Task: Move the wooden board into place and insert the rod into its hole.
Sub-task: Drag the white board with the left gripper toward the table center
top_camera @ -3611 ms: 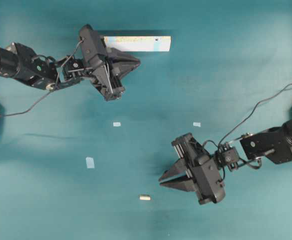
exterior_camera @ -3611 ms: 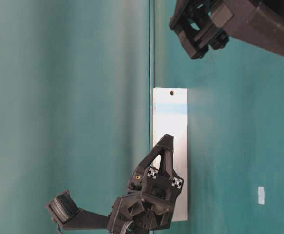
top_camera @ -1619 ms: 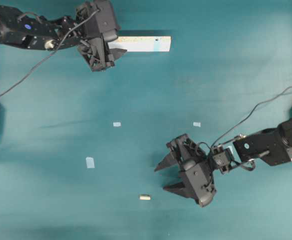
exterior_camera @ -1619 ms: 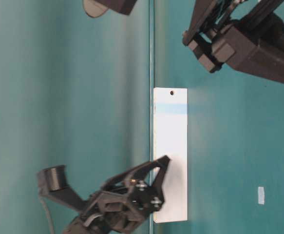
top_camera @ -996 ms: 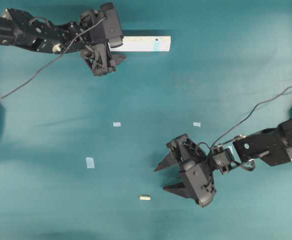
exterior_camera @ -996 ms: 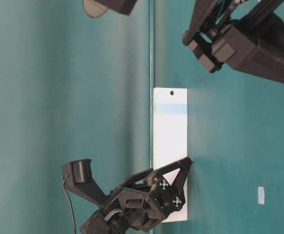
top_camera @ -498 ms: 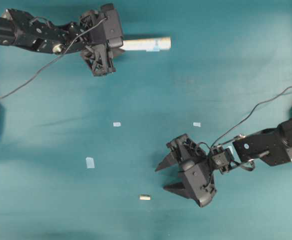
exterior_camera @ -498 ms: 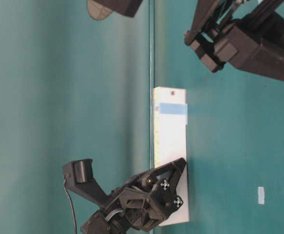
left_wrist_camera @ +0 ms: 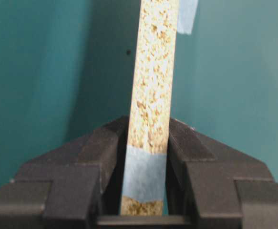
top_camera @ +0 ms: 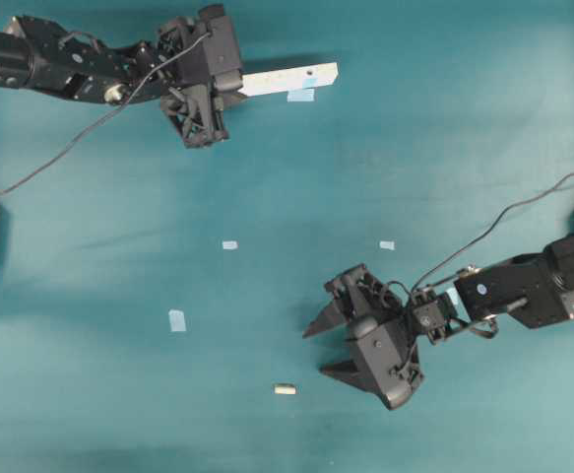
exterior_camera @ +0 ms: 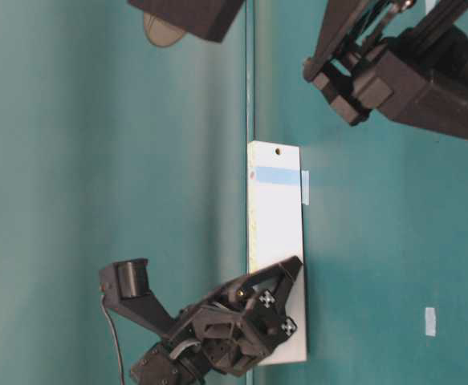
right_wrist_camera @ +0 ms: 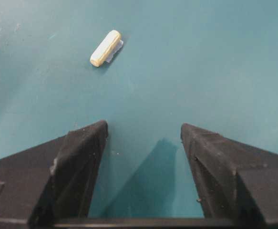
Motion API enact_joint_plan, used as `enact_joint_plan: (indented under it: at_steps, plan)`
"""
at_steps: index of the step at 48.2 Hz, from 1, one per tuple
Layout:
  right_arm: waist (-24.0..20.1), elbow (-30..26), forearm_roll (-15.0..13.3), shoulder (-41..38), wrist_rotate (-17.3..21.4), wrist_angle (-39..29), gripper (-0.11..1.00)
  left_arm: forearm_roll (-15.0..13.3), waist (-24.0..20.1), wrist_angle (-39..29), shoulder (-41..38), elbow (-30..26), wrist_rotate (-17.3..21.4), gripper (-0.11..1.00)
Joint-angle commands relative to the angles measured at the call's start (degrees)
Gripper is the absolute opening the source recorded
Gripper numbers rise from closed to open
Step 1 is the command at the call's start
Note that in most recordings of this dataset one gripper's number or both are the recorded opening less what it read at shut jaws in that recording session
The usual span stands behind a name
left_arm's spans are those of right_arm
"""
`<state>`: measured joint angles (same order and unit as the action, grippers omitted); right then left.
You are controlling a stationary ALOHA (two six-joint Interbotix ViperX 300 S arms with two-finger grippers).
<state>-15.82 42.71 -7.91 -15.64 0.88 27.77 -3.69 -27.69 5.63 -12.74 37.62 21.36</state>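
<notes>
On the teal table (top_camera: 119, 296), our left gripper (top_camera: 229, 91) has just clamped one end of the wooden board (top_camera: 288, 78) and shifted it slightly, leaving a tape square (top_camera: 301, 96) behind; carrying can begin. Our right gripper (top_camera: 318, 347) gapes wide near the rod (top_camera: 285, 389), which lies untouched

No text, label, brand, number or sign can be read anywhere: nothing legible is carried on the wooden board (top_camera: 287, 78) or the arms.
</notes>
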Motion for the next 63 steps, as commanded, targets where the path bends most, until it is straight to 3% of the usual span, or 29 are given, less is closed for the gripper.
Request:
enact_joint_plan:
  at_steps: [1,18,36,63]
  plan:
    - [-0.1,-0.8,-0.1,2.0,-0.1,-0.3,0.75,0.1,0.4,0.3,2.8,-1.8,-0.2,0.22]
    - [-0.1,-0.8,-0.1,2.1,-0.1,-1.4,0.75,-0.2,6.2,-0.7,6.2,-2.5,-1.0,0.22]
    - [-0.1,-0.7,0.0,2.0,-0.1,-1.5,0.75,-0.3,14.5,-1.0,5.8,-3.3,-9.3,0.22]
    - [-0.1,-0.8,0.0,2.0,-0.1,-1.5,0.75,-0.3,23.0,-1.0,3.3,-3.7,-17.2,0.22]
